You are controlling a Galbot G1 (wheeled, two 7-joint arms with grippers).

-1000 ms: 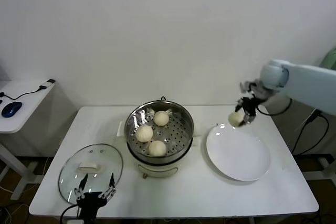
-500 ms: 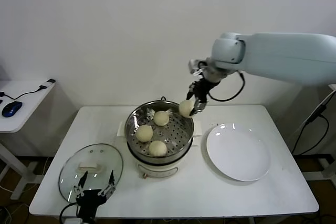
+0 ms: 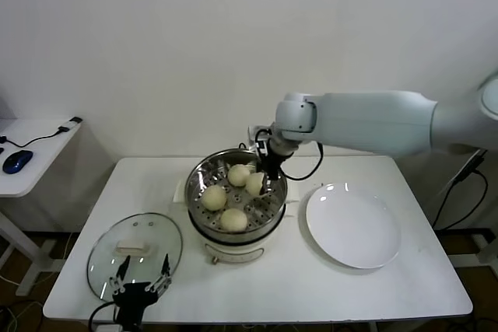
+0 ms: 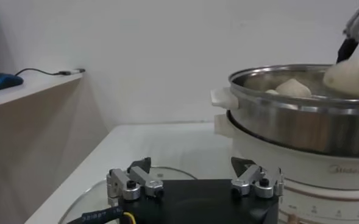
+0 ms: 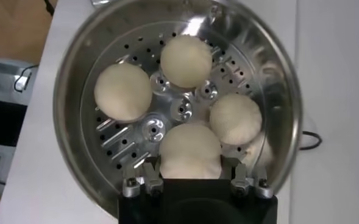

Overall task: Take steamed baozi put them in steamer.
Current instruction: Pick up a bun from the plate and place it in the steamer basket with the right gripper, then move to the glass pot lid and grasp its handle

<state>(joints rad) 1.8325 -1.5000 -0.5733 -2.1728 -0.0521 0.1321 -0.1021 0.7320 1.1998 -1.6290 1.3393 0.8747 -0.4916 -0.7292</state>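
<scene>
Four steamed baozi (image 3: 233, 175) are now over or in the steamer (image 3: 236, 192), which sits on the white table (image 3: 311, 293) with its steel bowl open to the room. Three of them lie on the perforated tray (image 5: 179, 115): in the head view, one at about 12 o'clock in the bowl (image 3: 238, 174), one at 9 o'clock (image 3: 214, 197) and one at 6 o'clock (image 3: 233, 219). The fourth bun (image 3: 255, 183) sits at roughly 2 o'clock, pinched between the fingers of the right gripper (image 3: 264, 179), whose arm reaches in from the 3 o'clock side of the table. From the right wrist camera the held bun (image 5: 189, 151) fills the space between the two fingers, just beside its neighbours; whether it already touches the tray I cannot tell.

The white plate (image 3: 354, 227) lies bare at 3 o'clock of the steamer. The glass lid (image 3: 134, 254) rests flat on the table at about 8 o'clock from the pot. The left gripper (image 3: 140, 285) waits at the near edge, well above the lid, its fingers spread apart and holding nothing.
</scene>
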